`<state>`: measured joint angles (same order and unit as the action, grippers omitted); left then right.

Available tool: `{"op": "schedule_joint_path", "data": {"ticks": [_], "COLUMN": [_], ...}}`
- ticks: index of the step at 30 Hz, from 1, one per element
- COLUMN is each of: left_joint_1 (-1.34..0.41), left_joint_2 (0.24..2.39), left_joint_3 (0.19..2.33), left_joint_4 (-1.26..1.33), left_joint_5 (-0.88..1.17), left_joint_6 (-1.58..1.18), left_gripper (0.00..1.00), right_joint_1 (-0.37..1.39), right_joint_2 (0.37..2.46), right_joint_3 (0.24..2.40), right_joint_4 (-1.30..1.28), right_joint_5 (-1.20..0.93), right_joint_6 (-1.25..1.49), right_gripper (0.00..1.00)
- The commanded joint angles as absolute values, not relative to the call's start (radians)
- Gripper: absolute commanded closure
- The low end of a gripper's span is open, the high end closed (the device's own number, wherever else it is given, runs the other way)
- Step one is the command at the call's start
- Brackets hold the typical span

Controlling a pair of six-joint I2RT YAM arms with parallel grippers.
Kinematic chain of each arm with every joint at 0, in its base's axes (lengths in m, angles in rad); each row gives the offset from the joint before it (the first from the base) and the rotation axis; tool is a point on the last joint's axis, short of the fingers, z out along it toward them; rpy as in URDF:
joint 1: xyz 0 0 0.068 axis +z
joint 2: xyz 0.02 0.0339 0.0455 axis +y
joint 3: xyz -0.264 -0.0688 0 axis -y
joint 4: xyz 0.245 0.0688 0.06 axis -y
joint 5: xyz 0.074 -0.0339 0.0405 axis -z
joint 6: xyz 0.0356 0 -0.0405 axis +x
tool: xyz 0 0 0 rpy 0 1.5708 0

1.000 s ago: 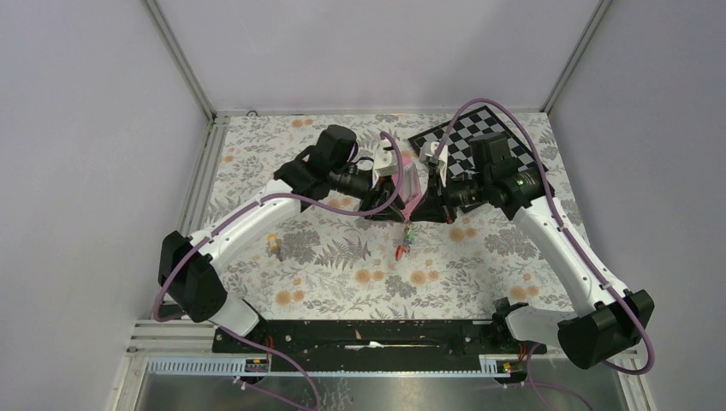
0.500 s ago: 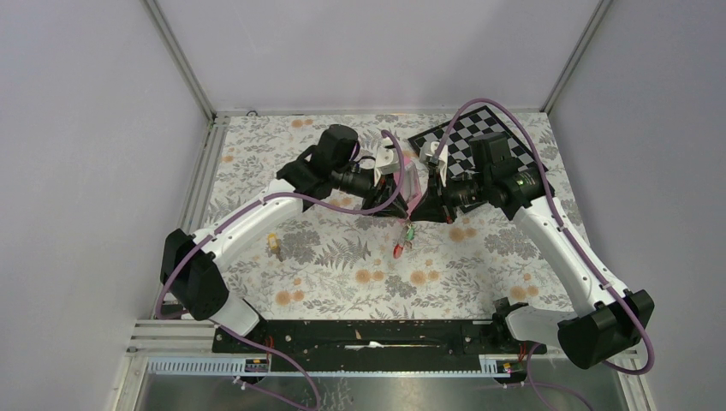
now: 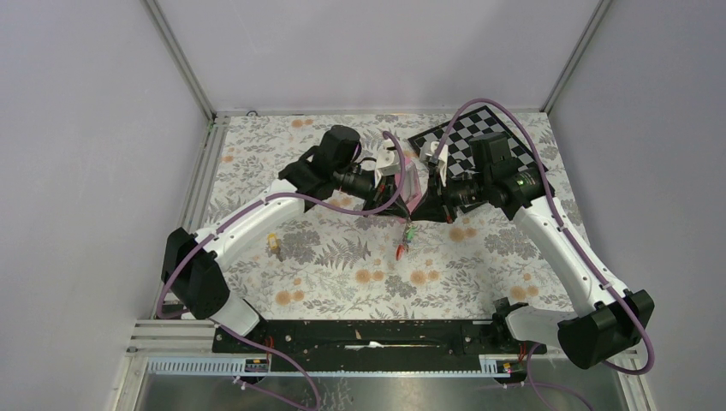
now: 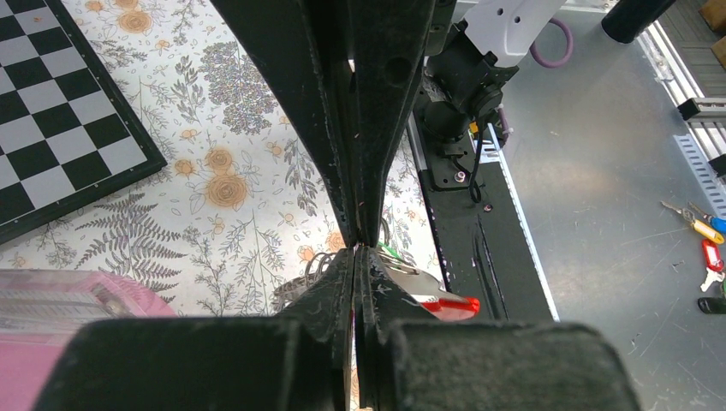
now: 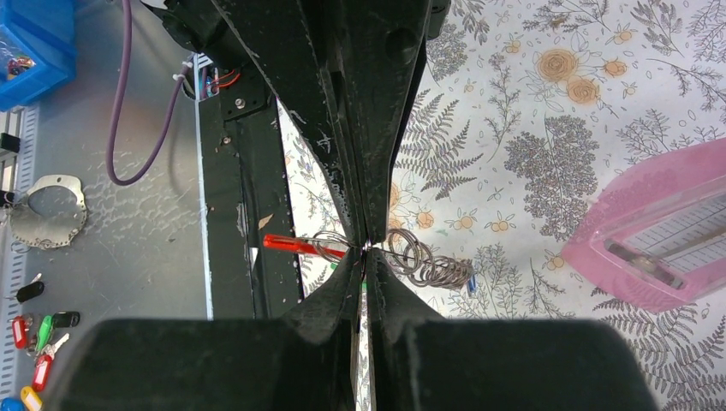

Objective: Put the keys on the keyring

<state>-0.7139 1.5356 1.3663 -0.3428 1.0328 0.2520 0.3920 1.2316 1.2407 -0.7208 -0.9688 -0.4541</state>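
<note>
My left gripper (image 3: 401,204) and right gripper (image 3: 421,207) meet tip to tip above the mat's middle. Both are shut on a bundle of small wire split rings (image 5: 421,262), which also shows in the left wrist view (image 4: 306,277). A red-headed key (image 3: 400,250) and a green-headed key (image 3: 411,232) dangle below them. The red key shows in the left wrist view (image 4: 438,302) beside my left gripper (image 4: 355,250), and in the right wrist view (image 5: 291,244) beside my right gripper (image 5: 366,250). No large grey-and-red D-shaped keyring is in view. A yellow-headed key (image 3: 274,246) lies on the mat at the left.
A pink metronome-shaped pyramid (image 3: 409,181) stands just behind the two grippers, and shows in the right wrist view (image 5: 659,227). A chessboard (image 3: 492,128) lies at the back right. Spare keys (image 4: 706,257) lie on the metal shelf beyond the black base rail (image 3: 368,334).
The dangling keys have swayed a little. The left arm has shifted slightly and its gripper has closed; the right gripper stays shut at the same spot.
</note>
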Motion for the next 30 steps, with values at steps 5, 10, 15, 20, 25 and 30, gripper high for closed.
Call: {"op": "schedule_joint_path", "data": {"ticks": [5,10,15,20,25,30], "left_joint_1": [-0.722,-0.715,-0.703,-0.701,-0.689,-0.678], "left_joint_2": [1.528,1.511,1.495,1.49,1.484,1.487], "left_joint_3": [1.354,1.343,1.297,1.238,1.207,1.178], "left_joint_4": [-0.288,-0.255,-0.106,0.043,0.147,0.276], "left_joint_5": [1.069,1.057,1.072,1.107,1.126,1.137], "left_joint_6": [0.248,0.176,0.009,-0.157,-0.257,-0.371], "left_gripper": [1.0,1.0,1.0,1.0,1.0,1.0], "right_joint_1": [0.397,0.387,0.364,0.338,0.315,0.313], "right_joint_2": [1.212,1.198,1.18,1.168,1.147,1.139], "right_joint_3": [1.258,1.253,1.253,1.238,1.196,1.168], "right_joint_4": [-0.677,-0.669,-0.666,-0.66,-0.663,-0.664], "right_joint_5": [-0.964,-0.947,-0.953,-0.968,-1.029,-1.063], "right_joint_6": [-0.43,-0.421,-0.417,-0.411,-0.427,-0.446], "right_gripper": [0.99,0.81,0.68,0.66,0.64,0.61]}}
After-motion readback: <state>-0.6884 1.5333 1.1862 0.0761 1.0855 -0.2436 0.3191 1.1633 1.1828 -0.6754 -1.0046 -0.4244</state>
